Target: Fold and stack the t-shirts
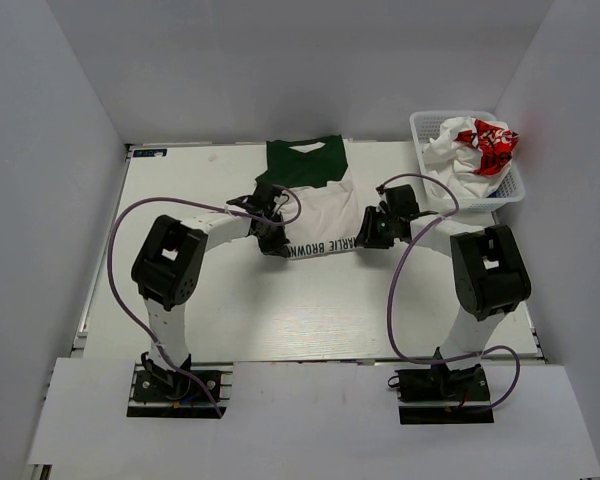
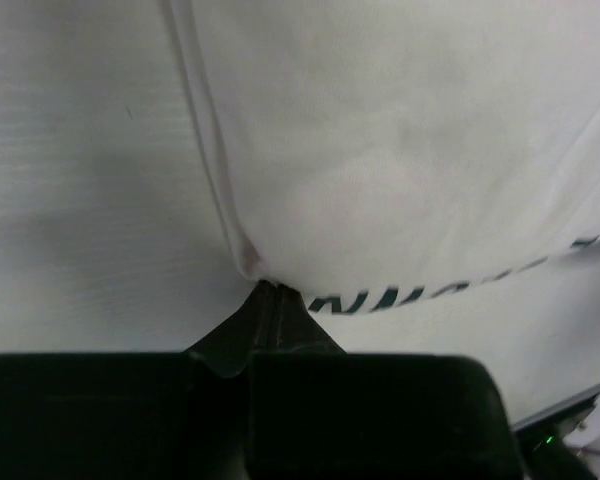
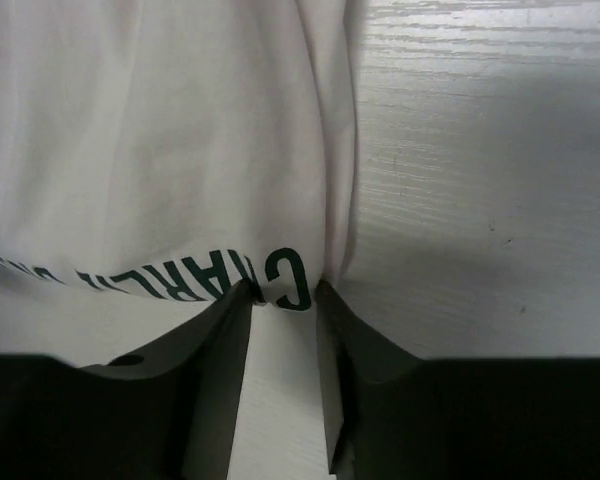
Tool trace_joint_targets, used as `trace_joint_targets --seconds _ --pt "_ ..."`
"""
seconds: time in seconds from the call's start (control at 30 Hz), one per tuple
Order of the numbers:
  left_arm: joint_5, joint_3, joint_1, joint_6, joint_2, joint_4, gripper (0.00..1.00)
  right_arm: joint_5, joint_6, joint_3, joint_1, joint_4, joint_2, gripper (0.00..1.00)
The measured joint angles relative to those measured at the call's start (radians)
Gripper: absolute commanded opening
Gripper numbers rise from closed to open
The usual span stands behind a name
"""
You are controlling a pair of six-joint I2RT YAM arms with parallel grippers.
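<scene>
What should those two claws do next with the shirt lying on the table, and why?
Probably the right gripper should close on the near hem of the off-white t-shirt: its jaws stand apart around the lettered edge, while the left gripper is pinched shut on the other corner. Then both could lift the hem together.

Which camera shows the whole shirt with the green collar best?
The top camera. It shows the whole shirt lying on the table, green collar at the far end. Each wrist camera shows only a close-up bit of pale cloth with some lettering, never the collar.
</scene>
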Motion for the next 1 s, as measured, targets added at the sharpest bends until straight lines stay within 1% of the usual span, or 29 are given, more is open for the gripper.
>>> trace_joint_targets --seconds 0.03,0.07,0.1,0.17,0.27,0.4,0.53,0.63,0.7,0.73,0.77,0.8,0.83,0.87,0.93,1.0 --pt "0.003 0.008 0.000 0.003 0.005 0.003 0.00 0.000 -0.001 -0.001 0.000 0.000 0.004 0.27" --pt "0.005 0.011 -0.001 0.006 0.008 0.008 0.00 -0.001 -0.001 -0.002 0.000 0.000 0.008 0.15" --pt "0.005 0.011 -0.002 0.008 0.008 0.012 0.00 -0.003 -0.002 -0.004 0.000 0.000 0.009 0.08" --pt "0.005 0.010 -0.005 0.011 0.008 0.019 0.00 -0.012 0.004 -0.012 0.000 0.003 0.008 0.00" --pt "0.021 -0.033 -0.007 0.008 -0.013 0.062 0.00 -0.021 0.008 -0.044 0.000 0.014 -0.011 0.00" --pt "0.060 -0.207 -0.032 -0.011 -0.131 0.106 0.00 -0.045 0.008 -0.166 0.004 -0.007 -0.123 0.00" --pt "0.096 -0.409 -0.117 -0.055 -0.298 0.085 0.00 -0.093 0.013 -0.357 0.029 -0.077 -0.317 0.00" --pt "0.128 -0.525 -0.199 -0.100 -0.408 0.023 0.00 -0.110 0.014 -0.492 0.077 -0.203 -0.532 0.00" --pt "0.158 -0.568 -0.244 -0.133 -0.470 -0.044 0.00 -0.134 0.018 -0.535 0.109 -0.312 -0.648 0.00" --pt "0.174 -0.581 -0.270 -0.144 -0.505 -0.068 0.00 -0.149 0.021 -0.541 0.118 -0.366 -0.689 0.05" --pt "0.188 -0.584 -0.297 -0.162 -0.536 -0.096 0.00 -0.153 0.034 -0.542 0.129 -0.419 -0.731 0.15" --pt "0.200 -0.584 -0.316 -0.175 -0.564 -0.119 0.08 -0.156 0.044 -0.542 0.139 -0.468 -0.777 0.21" --pt "0.207 -0.581 -0.336 -0.190 -0.595 -0.146 0.39 -0.156 0.056 -0.540 0.149 -0.512 -0.820 0.25" --pt "0.208 -0.570 -0.356 -0.195 -0.620 -0.183 0.50 -0.152 0.062 -0.533 0.156 -0.561 -0.864 0.38" --pt "0.204 -0.528 -0.377 -0.196 -0.647 -0.274 0.66 -0.137 0.059 -0.501 0.163 -0.650 -0.921 0.42" --pt "0.171 -0.446 -0.381 -0.173 -0.634 -0.385 0.72 -0.126 0.026 -0.435 0.164 -0.718 -0.928 0.53"
